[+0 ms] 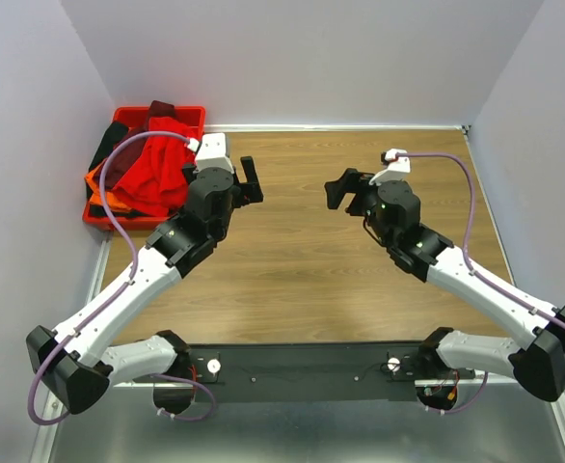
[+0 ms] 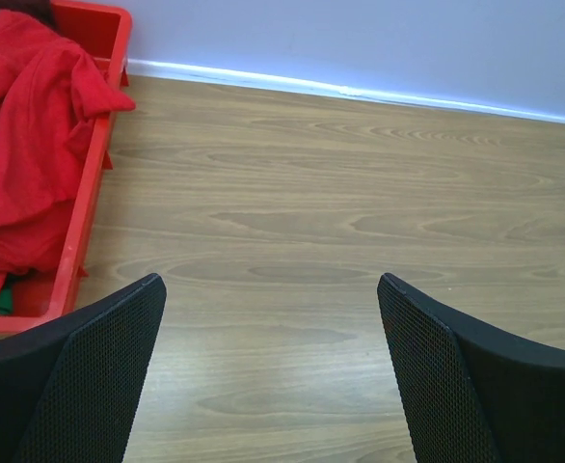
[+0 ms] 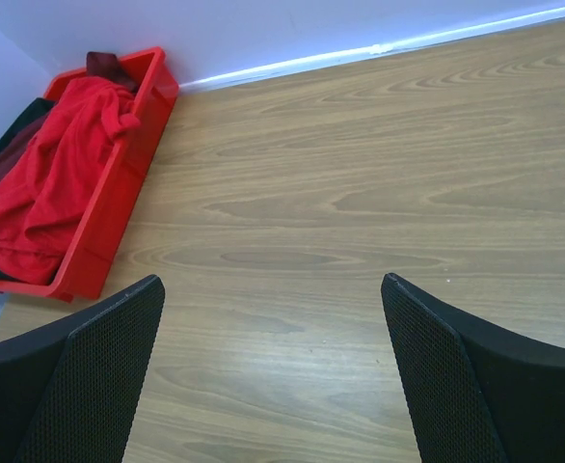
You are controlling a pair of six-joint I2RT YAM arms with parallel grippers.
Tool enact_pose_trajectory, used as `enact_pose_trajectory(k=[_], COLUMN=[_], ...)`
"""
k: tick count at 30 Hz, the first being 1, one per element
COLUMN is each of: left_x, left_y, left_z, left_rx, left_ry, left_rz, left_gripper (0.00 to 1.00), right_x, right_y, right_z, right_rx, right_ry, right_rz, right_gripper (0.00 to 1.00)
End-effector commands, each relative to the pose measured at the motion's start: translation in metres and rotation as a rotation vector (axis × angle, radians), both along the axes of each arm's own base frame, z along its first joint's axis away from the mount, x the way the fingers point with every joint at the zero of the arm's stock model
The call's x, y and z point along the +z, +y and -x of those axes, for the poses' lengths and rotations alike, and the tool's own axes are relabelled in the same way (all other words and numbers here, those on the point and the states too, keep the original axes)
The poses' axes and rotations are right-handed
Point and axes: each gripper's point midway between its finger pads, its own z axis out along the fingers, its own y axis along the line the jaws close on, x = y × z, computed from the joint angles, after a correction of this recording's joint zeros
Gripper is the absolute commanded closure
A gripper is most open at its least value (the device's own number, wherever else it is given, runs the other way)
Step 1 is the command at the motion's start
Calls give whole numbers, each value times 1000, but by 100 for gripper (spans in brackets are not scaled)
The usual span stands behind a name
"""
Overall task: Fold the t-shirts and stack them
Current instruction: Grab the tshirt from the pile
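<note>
The t-shirts (image 1: 152, 169) are lying heaped in the red tray (image 1: 194, 114) at the far left corner of the desk (image 1: 302, 260). The bright red shirt (image 3: 61, 183) is sitting on top, with darker cloth peeking out around it. The left arm (image 1: 138, 275) is hovering near the tray and the right arm (image 1: 475, 280) well apart from it, both sets of jaws standing wide open and holding nothing. The cloth is looking light, limp and likely to drag its neighbours along, so pinching a raised fold of the top shirt seems wisest. No label or print is showing.
</note>
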Motion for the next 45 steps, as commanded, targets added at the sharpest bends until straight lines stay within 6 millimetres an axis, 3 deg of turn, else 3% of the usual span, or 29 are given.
enact_pose_trajectory(k=[1,5,8,14,19,23,27,28,32,42,45], left_x=[10,8,6,-16,-62,-106,-138,-156,-183,-181,-173], left_y=[9,20,41,116,178,197,211,213,225,239,240], left_z=[-6,-15,-27,-65,-99,-129,-144,-148,-158,-152,-148], left_rx=[58,95,156,397,558,620,680,692,748,800,803], left_ry=[-5,11,25,76,182,282,348,387,439,419,396], left_rz=[31,40,50,24,55,39,34,30,-1,-34,-27], left_gripper=[2,2,3,9,21,29,34,35,38,38,37], right_x=[-1,-2,-5,-22,-33,-34,-36,-37,-42,-50,-51], right_y=[-6,-9,-10,-6,-3,-1,-3,-5,-5,-1,1], right_z=[5,7,7,7,8,8,8,8,9,8,8], right_rx=[6,5,8,20,38,46,40,36,38,56,60], right_ry=[-3,-6,3,82,106,112,115,117,127,149,154], right_rz=[27,50,80,122,134,137,146,149,160,174,174], right_gripper=[0,0,0,0,0,0,0,0,0,0,0])
